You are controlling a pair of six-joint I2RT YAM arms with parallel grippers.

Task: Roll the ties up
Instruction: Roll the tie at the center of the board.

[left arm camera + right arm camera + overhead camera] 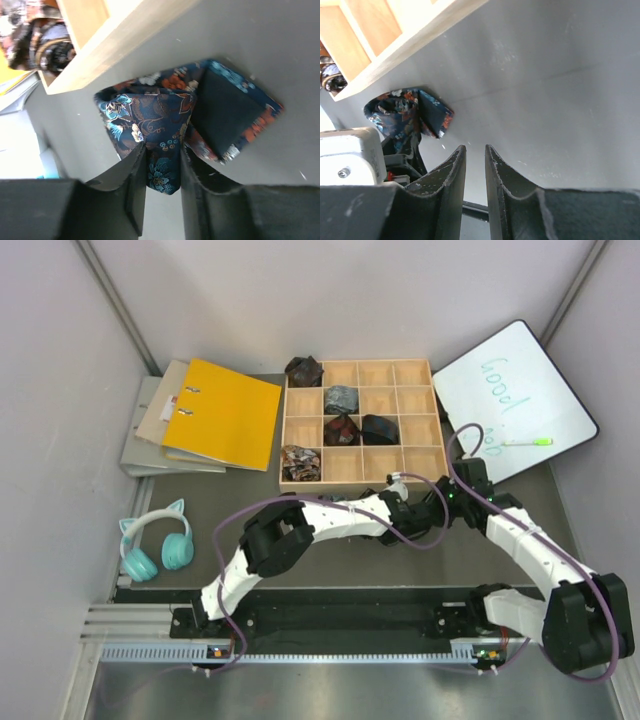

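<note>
A dark navy tie [155, 112] with orange and light-blue flowers lies folded into a bundle on the grey table, just in front of the wooden compartment box [125, 45]. My left gripper [162, 160] is opening around the bundle's near end. The tie also shows in the right wrist view [400, 112]. My right gripper [475, 152] hangs empty to its right, jaws a narrow gap apart. From the top, both grippers meet near the box's front right corner [425, 480] and hide the tie. Rolled ties sit in the box: maroon [341, 429], grey-blue [341, 398], black [380, 427], brown-patterned [301, 462].
A yellow binder [222, 412] on grey folders lies left of the box. Teal cat-ear headphones [157, 545] lie at the near left. A whiteboard [515, 400] with a green marker [527, 442] leans at the right. Grey walls close in the table.
</note>
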